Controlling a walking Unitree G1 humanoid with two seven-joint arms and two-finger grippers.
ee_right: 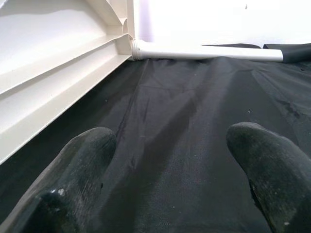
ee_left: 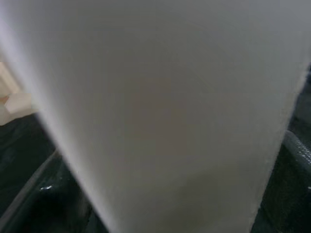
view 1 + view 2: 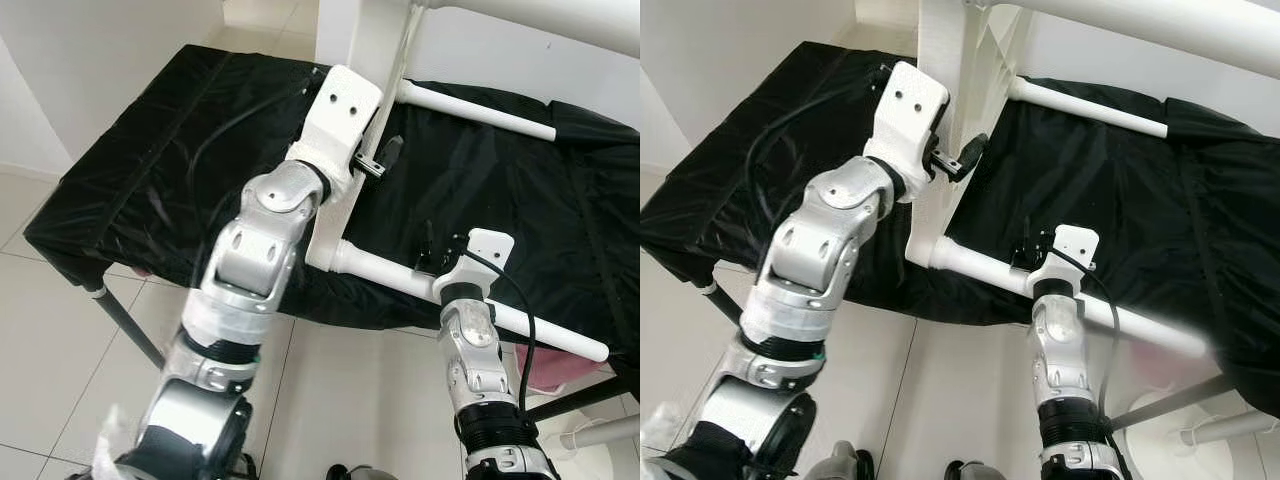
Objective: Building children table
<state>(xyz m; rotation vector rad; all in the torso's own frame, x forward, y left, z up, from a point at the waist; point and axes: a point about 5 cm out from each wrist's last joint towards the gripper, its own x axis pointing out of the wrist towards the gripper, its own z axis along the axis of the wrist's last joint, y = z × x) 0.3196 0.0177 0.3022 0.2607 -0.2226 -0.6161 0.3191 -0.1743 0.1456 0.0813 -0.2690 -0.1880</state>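
I am seeing the left claw (image 3: 385,155) open around the white tabletop panel (image 3: 340,215) at frame centre — the right claw (image 1: 170,170) is hovering released over the black-draped desk (image 3: 150,170), beside a white leg (image 3: 530,325).

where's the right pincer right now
The right pincer hovers open over the black cloth, just past the near white table leg, on the robot's right. The white tabletop stands on edge beside it, apart from its fingers.

One white tabletop (image 3: 345,215) on edge. Three white legs (image 3: 470,108) attached. One black-covered desk (image 3: 150,170). Two hands: left hand (image 3: 385,155), right hand (image 1: 170,174).
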